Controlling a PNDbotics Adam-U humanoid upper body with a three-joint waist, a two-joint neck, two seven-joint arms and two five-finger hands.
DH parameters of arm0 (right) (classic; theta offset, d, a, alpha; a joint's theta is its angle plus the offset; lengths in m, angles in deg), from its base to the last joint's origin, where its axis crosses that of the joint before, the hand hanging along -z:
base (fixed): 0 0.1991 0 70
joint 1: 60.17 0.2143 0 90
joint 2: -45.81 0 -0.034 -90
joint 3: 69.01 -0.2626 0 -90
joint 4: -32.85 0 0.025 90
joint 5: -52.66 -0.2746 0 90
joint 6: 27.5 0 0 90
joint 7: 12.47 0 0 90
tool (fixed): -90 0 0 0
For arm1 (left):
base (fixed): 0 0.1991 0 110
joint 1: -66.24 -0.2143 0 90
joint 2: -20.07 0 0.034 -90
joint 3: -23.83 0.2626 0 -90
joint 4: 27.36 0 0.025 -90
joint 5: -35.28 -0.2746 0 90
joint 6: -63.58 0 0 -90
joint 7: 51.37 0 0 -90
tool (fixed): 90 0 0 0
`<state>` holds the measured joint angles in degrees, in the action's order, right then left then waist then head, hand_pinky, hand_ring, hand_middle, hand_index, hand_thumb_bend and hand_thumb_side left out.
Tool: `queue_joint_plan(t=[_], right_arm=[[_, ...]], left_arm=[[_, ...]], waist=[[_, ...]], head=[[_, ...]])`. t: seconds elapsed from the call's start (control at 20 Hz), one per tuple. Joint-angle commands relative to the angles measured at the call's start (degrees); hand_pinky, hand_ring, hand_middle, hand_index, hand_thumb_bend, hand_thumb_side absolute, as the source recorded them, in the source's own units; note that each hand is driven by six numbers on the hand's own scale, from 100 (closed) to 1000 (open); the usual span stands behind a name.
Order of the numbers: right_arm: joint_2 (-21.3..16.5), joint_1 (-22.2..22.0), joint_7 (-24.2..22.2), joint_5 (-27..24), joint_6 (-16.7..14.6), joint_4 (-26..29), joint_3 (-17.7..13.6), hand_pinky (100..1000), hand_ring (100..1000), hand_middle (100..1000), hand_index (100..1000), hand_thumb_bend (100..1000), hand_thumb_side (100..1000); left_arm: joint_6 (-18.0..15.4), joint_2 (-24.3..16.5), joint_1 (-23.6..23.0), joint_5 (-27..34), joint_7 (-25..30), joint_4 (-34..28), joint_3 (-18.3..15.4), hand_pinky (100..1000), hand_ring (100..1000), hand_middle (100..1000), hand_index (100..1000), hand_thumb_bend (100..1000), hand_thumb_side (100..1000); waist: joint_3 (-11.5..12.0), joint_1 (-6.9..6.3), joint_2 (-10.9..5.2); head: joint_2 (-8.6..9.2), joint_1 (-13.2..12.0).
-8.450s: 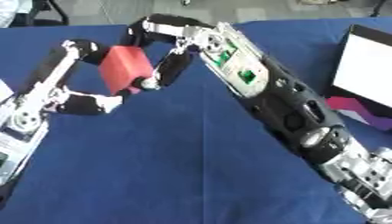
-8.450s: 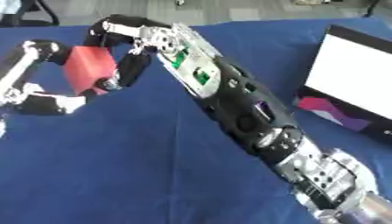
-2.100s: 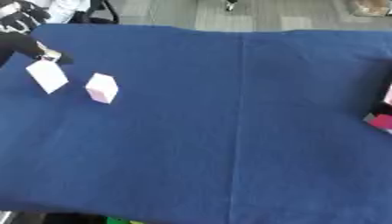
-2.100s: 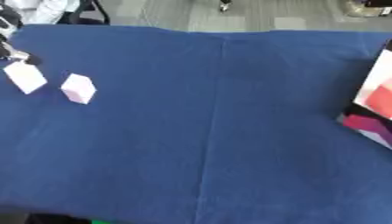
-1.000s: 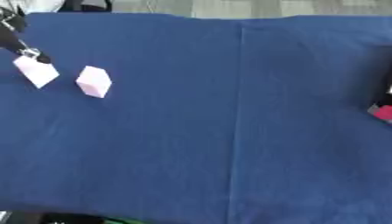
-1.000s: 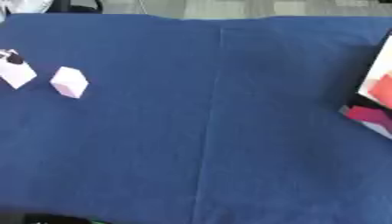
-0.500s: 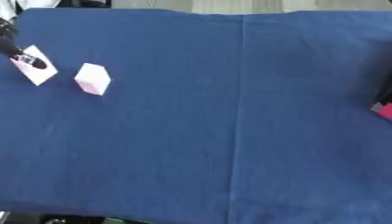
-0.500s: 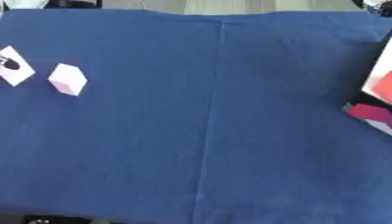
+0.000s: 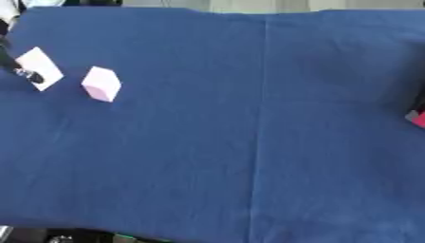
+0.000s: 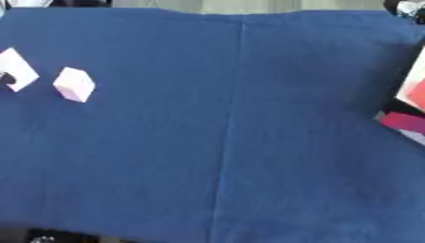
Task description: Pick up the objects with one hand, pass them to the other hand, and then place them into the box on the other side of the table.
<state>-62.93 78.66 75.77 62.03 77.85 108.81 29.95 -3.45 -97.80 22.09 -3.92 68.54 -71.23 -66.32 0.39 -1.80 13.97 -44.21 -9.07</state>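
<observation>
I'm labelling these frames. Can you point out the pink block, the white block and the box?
pink block (image 9: 101,83), left eye view, its front face.
white block (image 9: 40,67), left eye view, its top face.
box (image 10: 413,97), right eye view, its near wall.

Matt blue cloth (image 9: 249,118) with a centre crease, smooth matt pale pink block (image 9: 101,84)

Pretty much just a blue tablecloth (image 9: 249,142) covering the whole table, with a crease down the middle. Strip of grey floor (image 10: 249,5) shows along the far edge.
</observation>
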Motion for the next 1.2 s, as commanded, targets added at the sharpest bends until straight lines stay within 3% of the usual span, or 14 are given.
queue_joint_plan(t=[0.05,0.4,0.55,0.9,1.2], right_arm=[[-1.4,0.7,0.2,0.1,0.0,0.6,-0.5,899,816,822,868,516,249],[-1.2,0.5,0.4,-0.2,0.2,0.5,-0.6,900,815,820,867,507,254],[-1.1,0.4,0.4,-0.3,0.2,0.5,-0.7,900,815,820,867,507,254],[-1.2,0.2,0.3,-0.5,-0.3,-0.2,-1.1,902,815,821,869,504,257],[-1.3,0.4,0.1,-0.4,-0.7,-0.6,-1.2,903,815,820,869,504,255]], left_arm=[[0.1,-1.4,0.6,0.1,-1.1,0.3,-0.6,912,884,802,826,782,193],[0.0,0.0,0.6,1.6,-3.2,1.6,-0.4,908,880,796,792,697,153],[0.1,0.5,0.6,1.6,-3.5,2.0,-0.3,906,879,793,769,619,126],[-1.1,1.0,0.8,1.2,-3.5,2.4,-0.1,885,856,742,635,329,100],[-1.8,0.4,1.6,1.7,-2.8,0.3,0.2,868,826,700,571,261,100]], waist=[[-0.1,-0.14,0.17],[-0.4,-0.20,0.29],[-0.6,-0.21,0.39],[-0.7,-0.24,0.39],[-0.5,-0.22,-0.24]], head=[[0.09,-0.4],[0.09,-0.6],[0.17,-0.8],[0.09,-0.7],[0.09,0.0]])
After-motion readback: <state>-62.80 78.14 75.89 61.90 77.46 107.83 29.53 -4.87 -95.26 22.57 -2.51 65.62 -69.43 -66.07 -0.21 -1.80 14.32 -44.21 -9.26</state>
